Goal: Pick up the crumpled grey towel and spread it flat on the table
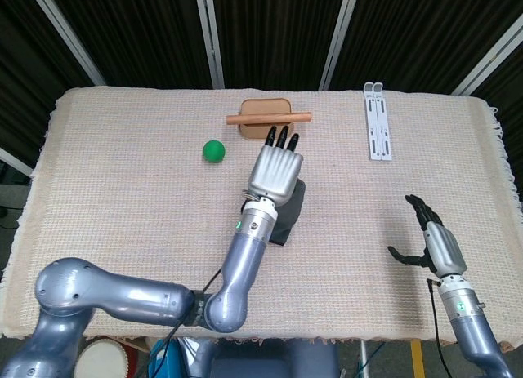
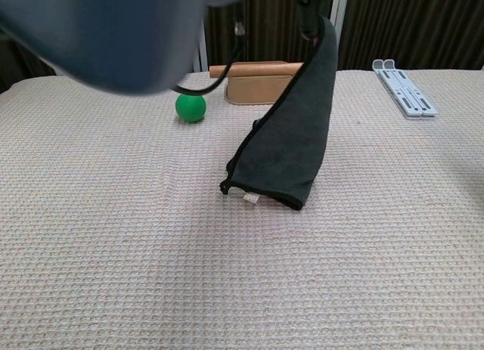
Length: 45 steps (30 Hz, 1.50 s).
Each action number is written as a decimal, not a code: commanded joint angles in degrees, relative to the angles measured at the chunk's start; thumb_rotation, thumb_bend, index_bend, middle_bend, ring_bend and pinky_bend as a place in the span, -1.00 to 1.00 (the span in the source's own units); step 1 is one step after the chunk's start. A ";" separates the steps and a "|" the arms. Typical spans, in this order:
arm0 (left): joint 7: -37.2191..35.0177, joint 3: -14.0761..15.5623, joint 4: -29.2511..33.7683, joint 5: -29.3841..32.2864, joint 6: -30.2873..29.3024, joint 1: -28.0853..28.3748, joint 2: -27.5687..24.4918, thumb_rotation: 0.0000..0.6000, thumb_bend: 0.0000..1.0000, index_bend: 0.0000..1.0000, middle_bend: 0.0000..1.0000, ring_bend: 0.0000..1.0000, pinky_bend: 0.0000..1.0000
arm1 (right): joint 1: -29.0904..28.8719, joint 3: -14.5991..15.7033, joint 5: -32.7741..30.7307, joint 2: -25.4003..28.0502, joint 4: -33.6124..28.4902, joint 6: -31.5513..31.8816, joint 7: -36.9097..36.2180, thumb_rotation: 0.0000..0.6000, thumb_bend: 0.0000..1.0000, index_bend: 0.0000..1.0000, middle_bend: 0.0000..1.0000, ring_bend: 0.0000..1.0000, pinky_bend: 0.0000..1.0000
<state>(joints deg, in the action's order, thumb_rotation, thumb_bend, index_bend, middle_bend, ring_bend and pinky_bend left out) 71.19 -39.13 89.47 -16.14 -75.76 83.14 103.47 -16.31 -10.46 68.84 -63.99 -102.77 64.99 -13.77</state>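
Table (image 1: 122,190) is not carrying a flat towel (image 2: 291,150) yet: it is hanging folded from the left hand (image 1: 276,172), which is gripping its top, and only its lower edge is touching mid-table. Spreading is remaining, and the right hand (image 1: 431,243) is waiting empty, fingers apart, near the right edge.

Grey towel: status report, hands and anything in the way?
Left hand holds grey towel hanging, bottom edge on table. Right hand open, idle. Green ball and wooden block behind, clear.

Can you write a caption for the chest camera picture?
Grey towel hangs from above, its bottom edge touching the table, green ball behind.
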 commanded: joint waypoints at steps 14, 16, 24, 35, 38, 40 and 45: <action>-14.69 -4.32 -13.75 -6.63 -3.32 4.79 5.86 1.00 0.16 0.34 -0.77 -1.00 -1.00 | -0.61 0.59 -0.72 -2.23 0.79 -0.52 2.07 1.00 -0.51 -1.00 -1.00 -1.00 -0.88; -14.14 -4.68 -12.92 -6.06 -4.27 3.91 4.49 1.00 0.16 0.34 -0.77 -1.00 -1.00 | -0.58 0.61 -0.64 -2.14 0.65 -0.49 2.02 1.00 -0.51 -1.00 -1.00 -1.00 -0.88; -12.24 -4.97 -9.69 -3.87 -6.41 1.94 0.76 1.00 0.17 0.34 -0.76 -1.00 -1.00 | -0.93 1.33 -0.30 -2.82 0.65 -1.40 2.55 1.00 -0.51 -1.00 -1.00 -1.00 -0.88; -14.22 -5.10 -13.80 -4.01 -4.33 8.55 6.04 1.00 0.17 0.34 -0.76 -1.00 -1.00 | -3.28 0.49 -2.87 -5.24 -0.87 -3.17 6.06 1.00 -0.51 -1.00 -1.00 -1.00 -0.88; -15.73 -5.65 -15.98 -5.25 -4.01 10.98 7.79 1.00 0.17 0.34 -0.76 -1.00 -1.00 | -4.05 0.09 -3.69 -5.84 -1.49 -3.51 7.21 1.00 -0.51 -1.00 -1.00 -1.00 -0.88; -16.75 -6.08 -17.70 -6.08 -4.05 12.39 8.83 1.00 0.17 0.34 -0.76 -1.00 -1.00 | -4.38 0.05 -4.24 -6.20 -1.94 -3.54 8.18 1.00 -0.51 -1.00 -1.00 -1.00 -0.88; -21.39 -8.38 -21.33 -8.14 -4.36 15.52 11.34 1.00 0.17 0.34 -0.76 -1.00 -1.00 | -5.12 0.19 -5.78 -7.93 -2.34 -3.46 10.51 1.00 -0.50 -1.00 -1.00 -1.00 -0.88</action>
<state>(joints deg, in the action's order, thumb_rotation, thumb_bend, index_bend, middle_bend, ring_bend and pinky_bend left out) 51.47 -46.54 69.46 -23.20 -79.96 97.39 113.71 -21.17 -10.28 63.53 -71.41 -105.03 61.49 -3.79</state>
